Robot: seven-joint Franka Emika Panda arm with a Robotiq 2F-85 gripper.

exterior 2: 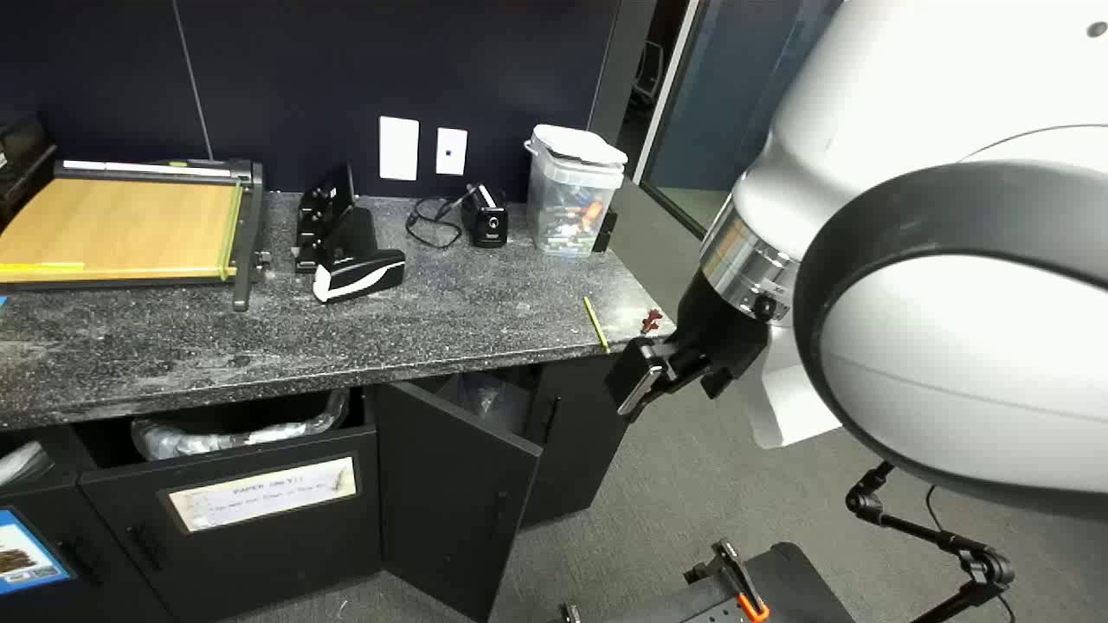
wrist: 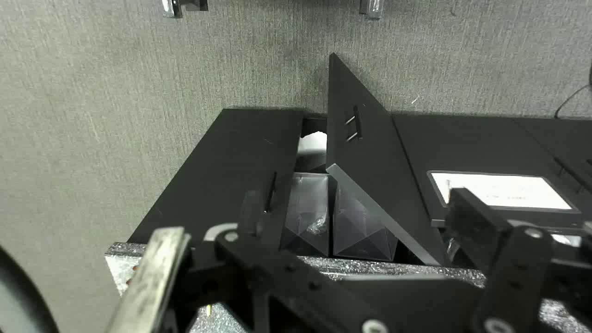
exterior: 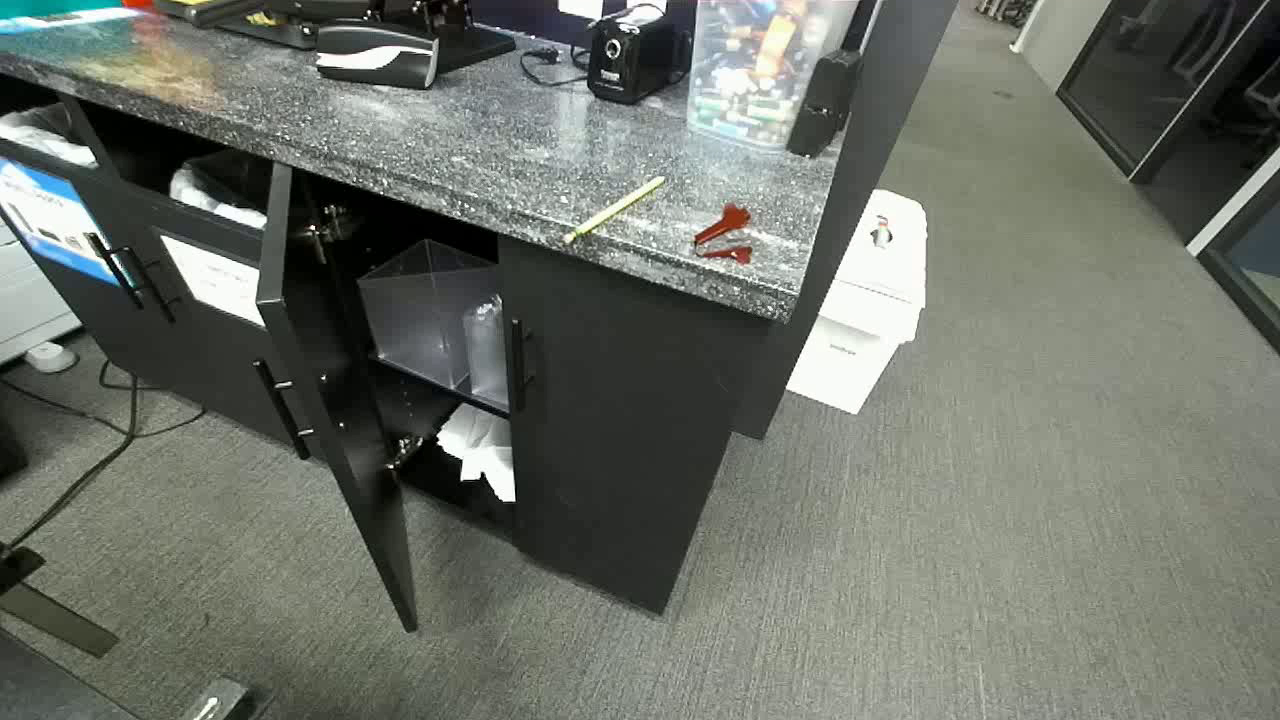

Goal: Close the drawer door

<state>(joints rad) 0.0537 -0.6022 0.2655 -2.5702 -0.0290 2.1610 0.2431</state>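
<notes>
My gripper (wrist: 358,212) hangs with its two fingers spread wide and nothing between them. It appears near the front corner of the speckled worktop (exterior 2: 485,320), apart from the door.

Beyond that corner, below the worktop, the drawer door (wrist: 377,157) stands upright and swung well out from the cabinet, as both exterior views show. It looks flat and rigid; I judge it has some weight, but the hinges carry that, so a slow, steady push should move it. The matte face might let a fingertip slide, so I would press flat rather than poke.

The slim bar handle (wrist: 357,124) sits on the outer face toward the free edge, on two short posts. It seems stiff and narrow enough for me to pinch, yet pushing there, far from the hinges, should need no grip at all. I expect to go around the free edge to reach that face.

Deeper, the lower hinge (exterior: 404,452) may pull the door in over the last of its swing, so I would keep clear of the gap. Inside, the clear bins (wrist: 307,199) and white paper (exterior: 478,445) seem unlikely to block it.
</notes>
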